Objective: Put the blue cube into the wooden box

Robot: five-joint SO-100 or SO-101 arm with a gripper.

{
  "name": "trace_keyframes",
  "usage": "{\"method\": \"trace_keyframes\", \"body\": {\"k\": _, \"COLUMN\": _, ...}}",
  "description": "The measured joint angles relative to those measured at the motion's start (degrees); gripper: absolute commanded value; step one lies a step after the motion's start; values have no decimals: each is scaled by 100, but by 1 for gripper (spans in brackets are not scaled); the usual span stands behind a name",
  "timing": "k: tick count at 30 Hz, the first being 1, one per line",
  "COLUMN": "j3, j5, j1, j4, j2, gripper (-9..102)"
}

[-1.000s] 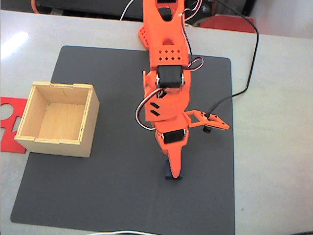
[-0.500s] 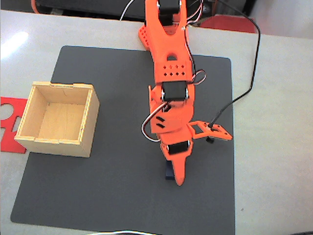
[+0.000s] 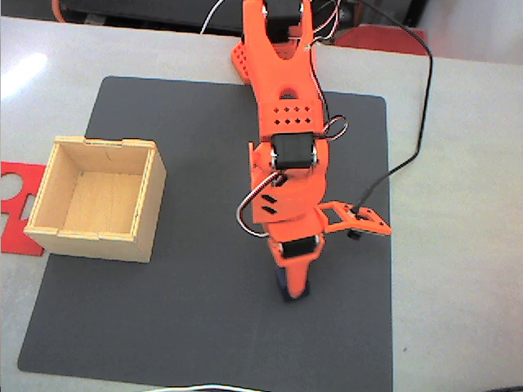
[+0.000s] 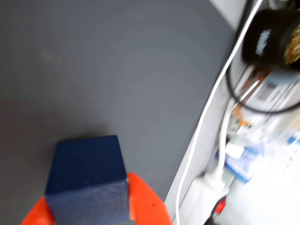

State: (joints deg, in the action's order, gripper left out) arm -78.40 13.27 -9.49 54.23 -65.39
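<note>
The blue cube (image 4: pixel 86 180) is dark navy and sits between two orange fingers at the bottom of the wrist view. One finger (image 4: pixel 36 214) presses its left side and the other (image 4: pixel 143 199) its right, so my gripper (image 4: pixel 86 201) is shut on it. In the fixed view my gripper (image 3: pixel 292 287) points down at the front middle of the mat. Just a dark sliver of the blue cube (image 3: pixel 282 287) shows beside its tip. The wooden box (image 3: pixel 151 192), pale, lidless and with nothing in it, stands at the mat's left edge, well left of my gripper.
A dark grey mat (image 3: pixel 188 327) covers the light table. A flat red cut-out sheet (image 3: pixel 15 192) lies left of the box. A black cable (image 3: pixel 413 139) runs down the right side. In the wrist view a white cable (image 4: pixel 206 126) and blurred clutter lie beyond the mat's edge.
The arm has reached a little further forward and lower over the cube, which is now more covered by the gripper. The box has stayed put.
</note>
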Motion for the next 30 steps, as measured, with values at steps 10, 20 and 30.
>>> {"method": "trace_keyframes", "body": {"k": 10, "j3": 2979, "j5": 290, "j1": 1626, "j4": 2276, "j2": -387, "gripper": 0}}
{"method": "trace_keyframes", "body": {"k": 20, "j3": 3226, "j5": 431, "j1": 2988, "j4": 3138, "j2": -1143, "gripper": 0}}
{"method": "trace_keyframes", "body": {"k": 30, "j3": 3226, "j5": 483, "j1": 3797, "j4": 3401, "j2": -1143, "gripper": 0}}
